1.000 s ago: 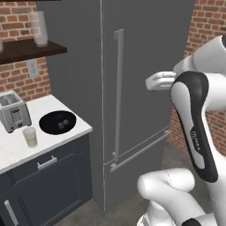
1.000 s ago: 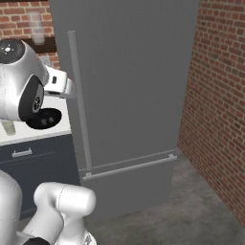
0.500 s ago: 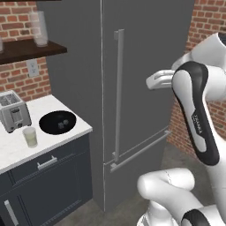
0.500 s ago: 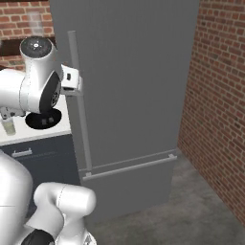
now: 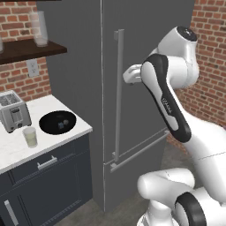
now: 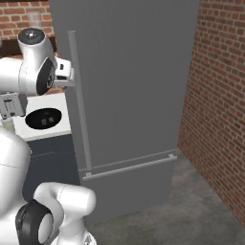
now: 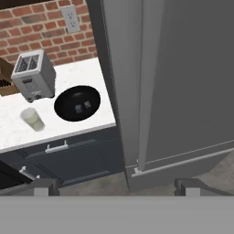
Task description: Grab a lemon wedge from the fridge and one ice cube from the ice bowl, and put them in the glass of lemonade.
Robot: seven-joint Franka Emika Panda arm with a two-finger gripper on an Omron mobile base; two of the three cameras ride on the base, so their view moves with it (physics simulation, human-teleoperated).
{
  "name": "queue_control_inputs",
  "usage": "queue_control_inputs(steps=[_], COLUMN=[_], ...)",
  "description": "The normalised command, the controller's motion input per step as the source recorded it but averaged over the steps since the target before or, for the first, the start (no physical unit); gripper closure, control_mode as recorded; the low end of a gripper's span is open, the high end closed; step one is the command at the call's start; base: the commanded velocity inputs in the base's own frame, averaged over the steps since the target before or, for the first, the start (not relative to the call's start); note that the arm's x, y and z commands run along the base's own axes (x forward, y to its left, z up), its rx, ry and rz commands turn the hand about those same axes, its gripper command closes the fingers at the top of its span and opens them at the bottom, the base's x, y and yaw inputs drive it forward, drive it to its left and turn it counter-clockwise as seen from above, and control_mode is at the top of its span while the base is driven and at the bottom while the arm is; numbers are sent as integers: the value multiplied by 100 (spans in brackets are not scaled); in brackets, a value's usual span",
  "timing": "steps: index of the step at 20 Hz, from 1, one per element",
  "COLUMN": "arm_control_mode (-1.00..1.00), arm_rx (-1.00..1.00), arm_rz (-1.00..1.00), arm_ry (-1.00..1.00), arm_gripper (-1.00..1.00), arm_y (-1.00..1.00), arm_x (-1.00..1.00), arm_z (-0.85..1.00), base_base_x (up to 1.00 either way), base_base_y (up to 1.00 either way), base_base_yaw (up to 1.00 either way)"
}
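The tall grey fridge [image 5: 145, 48] stands with its door shut, so the lemon wedge is hidden. Its long bar handle [image 5: 118, 97] runs down the door. My gripper [image 5: 127, 76] hovers just right of the handle's upper part, a little short of the door; seen from the other side, the gripper [image 6: 68, 75] is close to the handle [image 6: 79, 110]. The two tips [image 7: 189, 185] stand wide apart, open, with nothing between them. On the white counter sit the black ice bowl [image 5: 57, 122] with ice cubes [image 7: 82, 106] and the glass of lemonade [image 5: 30, 137].
A silver toaster [image 5: 13, 111] stands behind the glass. A dark shelf [image 5: 31, 47] above the counter carries a frosted glass [image 5: 39, 28]. Dark cabinets with drawer pulls [image 7: 57, 147] sit under the counter. A brick wall [image 6: 217, 95] lies right of the fridge.
The arm has swung its elbow up, and the hand has moved left towards the fridge handle. The jaws stay open; fridge and counter things have not moved.
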Motion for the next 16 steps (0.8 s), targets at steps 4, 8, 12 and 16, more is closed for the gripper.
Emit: queue_control_inputs(steps=[4, 8, 12, 16], arm_control_mode=[-100, -100, -100, -100], arm_rx=[0, 0, 0, 0], arm_rz=[0, 0, 0, 0], arm_ry=[0, 0, 3, 0], arm_gripper=[-100, -100, -100, -100], arm_y=[0, -7, -13, -16], arm_x=[60, 58, 42, 46], arm_z=[-34, -36, -11, -9], base_base_x=[0, 0, 0, 0], base_base_y=[0, 0, 0, 0], base_base_yaw=[0, 0, 0, 0])
